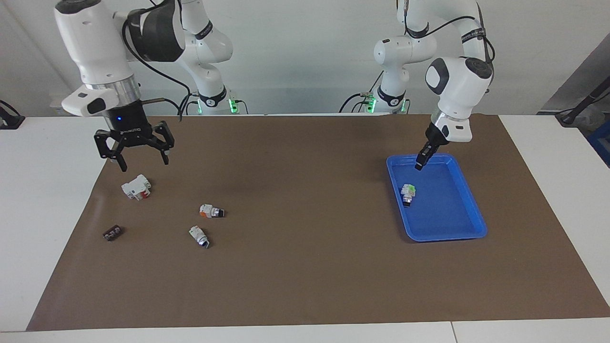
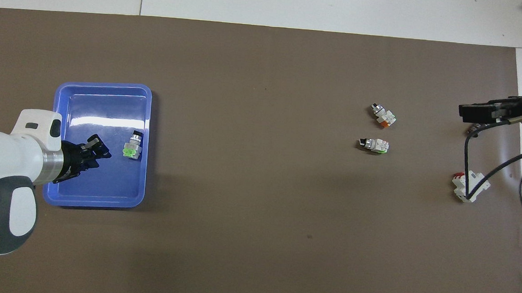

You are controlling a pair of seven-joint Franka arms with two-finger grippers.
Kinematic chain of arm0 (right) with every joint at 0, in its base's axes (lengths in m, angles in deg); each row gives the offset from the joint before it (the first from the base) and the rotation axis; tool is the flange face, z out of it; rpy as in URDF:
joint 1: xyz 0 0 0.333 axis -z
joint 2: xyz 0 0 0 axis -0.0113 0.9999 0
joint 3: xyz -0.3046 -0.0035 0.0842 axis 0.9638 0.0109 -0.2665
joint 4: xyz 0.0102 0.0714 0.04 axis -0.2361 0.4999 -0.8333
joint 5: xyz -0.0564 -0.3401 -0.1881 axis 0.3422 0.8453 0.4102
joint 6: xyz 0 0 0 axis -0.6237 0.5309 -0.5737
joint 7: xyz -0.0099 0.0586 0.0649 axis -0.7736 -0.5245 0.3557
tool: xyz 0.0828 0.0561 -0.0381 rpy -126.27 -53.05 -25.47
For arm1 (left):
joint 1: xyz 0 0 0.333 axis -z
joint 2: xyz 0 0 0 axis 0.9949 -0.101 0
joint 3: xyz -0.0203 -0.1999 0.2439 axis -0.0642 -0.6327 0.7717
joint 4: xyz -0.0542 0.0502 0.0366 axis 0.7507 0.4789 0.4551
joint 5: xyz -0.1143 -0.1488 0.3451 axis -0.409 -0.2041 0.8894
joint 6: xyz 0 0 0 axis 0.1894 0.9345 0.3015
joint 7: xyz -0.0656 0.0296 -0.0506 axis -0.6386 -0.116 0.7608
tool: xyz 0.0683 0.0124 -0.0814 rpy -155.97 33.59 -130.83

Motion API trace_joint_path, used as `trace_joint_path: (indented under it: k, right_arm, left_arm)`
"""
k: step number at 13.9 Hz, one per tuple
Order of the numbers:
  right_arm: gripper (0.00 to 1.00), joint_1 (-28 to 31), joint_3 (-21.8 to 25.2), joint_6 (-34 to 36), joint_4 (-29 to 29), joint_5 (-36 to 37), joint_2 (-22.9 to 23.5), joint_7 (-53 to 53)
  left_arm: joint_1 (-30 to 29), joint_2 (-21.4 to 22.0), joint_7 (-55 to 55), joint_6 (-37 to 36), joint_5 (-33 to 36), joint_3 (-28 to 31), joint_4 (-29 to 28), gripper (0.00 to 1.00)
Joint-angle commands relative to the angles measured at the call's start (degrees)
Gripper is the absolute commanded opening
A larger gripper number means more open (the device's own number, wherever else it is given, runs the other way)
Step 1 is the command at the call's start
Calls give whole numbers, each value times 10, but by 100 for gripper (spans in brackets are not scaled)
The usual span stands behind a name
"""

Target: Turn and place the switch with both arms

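Switch (image 1: 407, 194): I see it lying loose in the blue tray (image 1: 469, 209).
Left gripper (image 1: 420, 164): over tray; fingers I cannot judge.
Right gripper (image 1: 141, 162): fingers apart, empty; its label unreadable.

A brown mat (image 1: 305, 286) covers the white table (image 1: 43, 200).

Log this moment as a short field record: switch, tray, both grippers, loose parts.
switch: green-ended switch lies in the blue tray, not gripped
left gripper: left gripper above the tray, holding nothing
right gripper: right gripper open, raised over the small dark part
loose parts: orange-ended switch, another green-ended switch, small dark part on the mat
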Motion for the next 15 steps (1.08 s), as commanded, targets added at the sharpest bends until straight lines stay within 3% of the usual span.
trace_joint_path:
  k: [1, 3, 5, 6, 7, 10, 12, 15]
  right_arm:
    - [100, 2, -1, 68, -26, 20, -1, -81]
    - [100, 2, -3, 101, -12, 20, -17, -144]
    - [100, 1, -3, 104, 2, 20, -25, -146]
    - [100, 3, -3, 103, 1, 20, -24, -145]
    - [100, 2, -3, 116, 5, 15, -28, -145]
    - [100, 2, -3, 139, 21, 14, -40, -149]
    - [100, 3, -3, 146, 24, 13, -39, -150]
    - [100, 8, -1, 166, -21, 2, -7, -150]
  left_arm:
    - [-4, 3, -157, -39, 8, 9, 49, 69]
    - [-3, -4, -304, -66, 9, 25, 95, 69]
    - [-1, -31, -375, -128, 9, 43, 167, 70]
    - [3, -47, -379, -161, 10, 45, 203, 75]
    - [7, -63, -382, -183, 11, 53, 236, 91]
    - [35, -112, -383, -253, 72, 66, 354, 100]
    - [51, -145, -383, -310, 97, 68, 437, 100]
    - [56, -162, -383, -352, 100, 88, 476, 100]
